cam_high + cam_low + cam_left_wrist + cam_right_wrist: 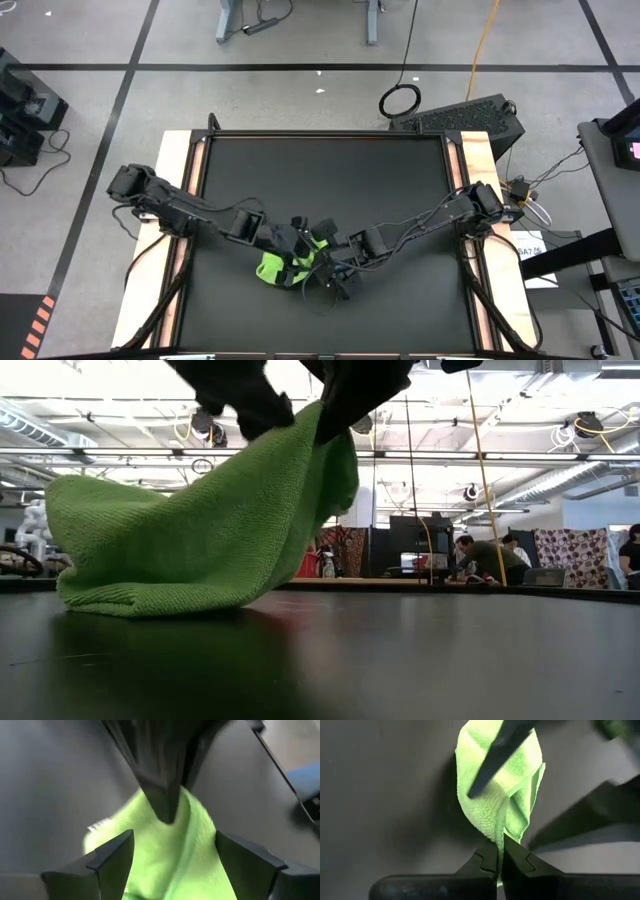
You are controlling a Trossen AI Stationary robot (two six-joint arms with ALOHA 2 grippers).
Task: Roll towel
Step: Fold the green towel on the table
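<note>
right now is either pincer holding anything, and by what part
The right pincer is shut on the towel, pinching a bunched corner and lifting that end. The left pincer is open over the towel, holding nothing.

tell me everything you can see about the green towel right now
The towel is a small lime-green cloth of soft, fine-ribbed fabric, plain but for a small white tag at its edge. It lies bunched and partly folded on the black table, near the middle between the two arms. One end is lifted off the surface: the right gripper is shut on a corner, pulling it up into a peak, while the lower folded part rests on the table. The left gripper stands open around it.
</note>
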